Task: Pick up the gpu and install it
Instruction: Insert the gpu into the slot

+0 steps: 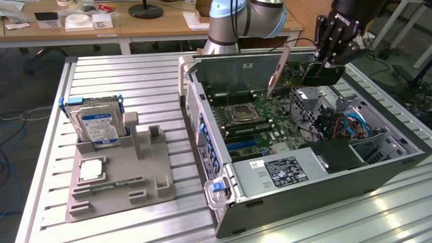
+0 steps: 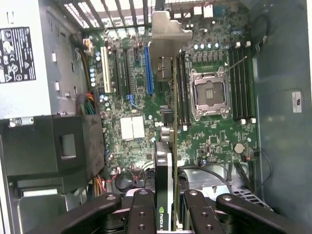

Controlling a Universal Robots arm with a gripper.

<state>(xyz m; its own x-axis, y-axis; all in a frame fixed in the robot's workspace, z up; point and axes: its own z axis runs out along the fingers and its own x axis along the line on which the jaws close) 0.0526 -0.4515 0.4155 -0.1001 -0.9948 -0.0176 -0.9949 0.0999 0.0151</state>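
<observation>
Black end effector (image 1: 329, 63) is clenched on the gpu (image 1: 297, 75), holding it raised inside the open case (image 1: 378, 167), over the motherboard (image 1: 250, 119). In the wrist view the card sits edge-on between the fingers (image 2: 141, 209), with its pale metal bracket (image 2: 168, 34) at the far end. A hard drive (image 1: 98, 124) stands in a grey holder (image 1: 145, 177) on the desk (image 1: 121, 76).

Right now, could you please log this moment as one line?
gripper: shut on dark green-black gpu card | card: held above green motherboard | seated: no
</observation>
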